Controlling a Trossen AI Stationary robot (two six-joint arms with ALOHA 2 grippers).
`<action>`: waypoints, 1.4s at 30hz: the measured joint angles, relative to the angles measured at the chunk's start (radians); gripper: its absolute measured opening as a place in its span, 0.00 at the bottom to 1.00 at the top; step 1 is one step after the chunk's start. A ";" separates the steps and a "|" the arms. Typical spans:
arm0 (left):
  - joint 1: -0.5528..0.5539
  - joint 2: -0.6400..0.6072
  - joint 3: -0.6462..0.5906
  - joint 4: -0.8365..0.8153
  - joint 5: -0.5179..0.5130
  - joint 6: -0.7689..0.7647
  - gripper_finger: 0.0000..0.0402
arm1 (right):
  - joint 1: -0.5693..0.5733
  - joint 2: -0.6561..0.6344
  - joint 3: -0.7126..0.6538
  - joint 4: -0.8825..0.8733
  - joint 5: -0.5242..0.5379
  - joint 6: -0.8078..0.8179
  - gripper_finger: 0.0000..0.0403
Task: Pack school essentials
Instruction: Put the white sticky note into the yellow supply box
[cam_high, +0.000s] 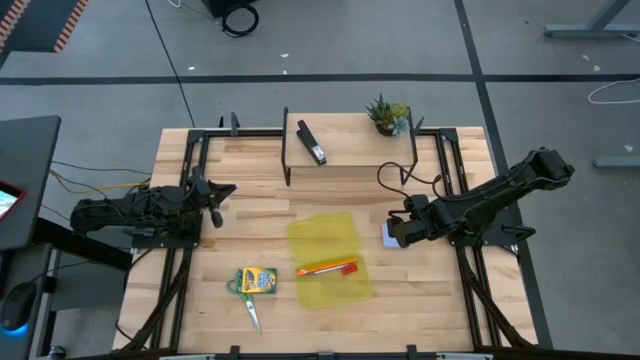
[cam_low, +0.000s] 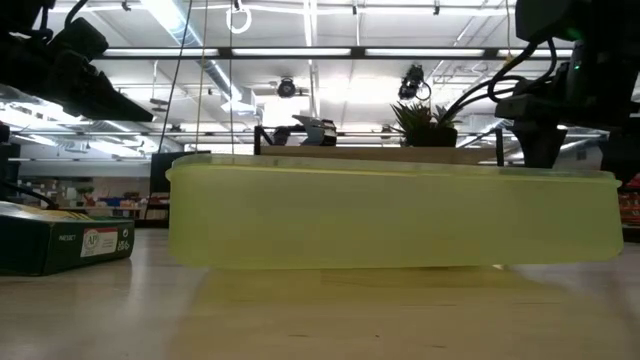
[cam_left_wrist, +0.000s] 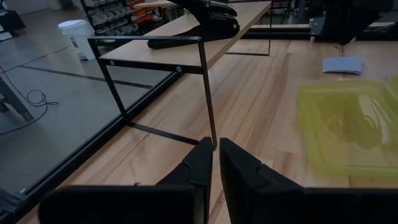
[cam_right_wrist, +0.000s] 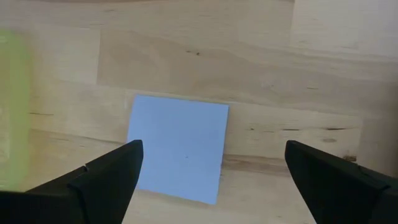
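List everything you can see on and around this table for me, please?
pencil case: one, translucent yellow, table middle
orange pencils: a few, inside the case
crayon box: one, yellow-green, beside the case
scissors: one, green-handled, partly under the crayon box
notepad: one, pale blue, below the right gripper
stapler: one, black, on the raised shelf
potted plant: one, green, shelf corner
left gripper: shut, empty
right gripper: open over the notepad

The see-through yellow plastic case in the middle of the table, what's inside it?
In the see-through yellow plastic case, thin orange pencils with a small red piece lie across the lower half. The upper half looks empty; anything beneath the pencils is hidden.
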 joint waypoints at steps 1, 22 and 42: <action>0.000 0.000 0.000 0.000 0.000 0.000 0.08 | 0.000 0.000 0.000 0.000 0.000 0.000 0.99; 0.000 0.000 0.000 0.000 0.000 0.000 0.09 | 0.000 0.000 0.000 0.000 -0.003 -0.002 0.99; 0.000 0.000 0.000 0.000 0.000 0.000 0.09 | 0.000 0.000 0.000 0.000 0.150 -0.054 0.99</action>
